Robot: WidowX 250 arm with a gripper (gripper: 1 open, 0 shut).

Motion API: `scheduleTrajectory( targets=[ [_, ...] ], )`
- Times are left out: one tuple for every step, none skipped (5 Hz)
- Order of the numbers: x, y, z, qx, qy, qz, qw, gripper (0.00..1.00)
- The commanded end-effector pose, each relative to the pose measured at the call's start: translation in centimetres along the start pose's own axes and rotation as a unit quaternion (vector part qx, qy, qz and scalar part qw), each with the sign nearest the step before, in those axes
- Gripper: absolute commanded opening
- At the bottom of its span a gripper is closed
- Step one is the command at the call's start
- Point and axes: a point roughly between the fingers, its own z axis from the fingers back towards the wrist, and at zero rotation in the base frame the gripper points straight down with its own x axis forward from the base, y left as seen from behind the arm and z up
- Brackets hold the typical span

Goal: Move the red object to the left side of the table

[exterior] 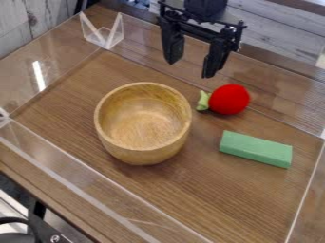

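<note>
the gripper (pixel 195 57) hung above the far part of the table (pixel 76 204), pointed straight down, with its dark fingers (pixel 214 59) spread wide and nothing between them. it was released and clear of every object.

the red object (pixel 230 99) lay on the tabletop toward the right side, its green leafy tip turned toward the wooden bowl (pixel 143 121). it sat just beside the bowl's right rim, apparently not touching it. the green block (pixel 256 149) lay near it, on the camera side, with a gap between the two.

judged from this layout, the step in hand was the approach: the red object had not yet been grasped and remained on the wrong side of the table. the gripper stood above and slightly behind and to the left of it.

the next move called for a short shift over the red object, then a descent with the fingers straddling it. the bowl rim close by left little room on that side, so the fingers would need to come down clear of it. the carry to the left would then need to pass over or around the bowl.
</note>
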Motion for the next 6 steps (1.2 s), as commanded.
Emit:
scheduleTrajectory(
  targets=[
    [0.9,-0.5,-1.6,0.000,0.012,-0.031,0.9994,1.00],
    [2.5,-0.8,-3.5,0.007,0.021,-0.129,0.9914,1.00],
    [3.9,-1.2,-4.6,0.014,0.017,-0.192,0.9812,1.00],
    [5.7,-1.0,-4.9,0.018,0.012,-0.216,0.9762,1.00],
    [7.1,-0.7,-5.4,0.019,0.009,-0.232,0.9725,1.00],
    [7.7,-1.1,-5.9,0.018,0.006,-0.259,0.9656,1.00]
  ],
)
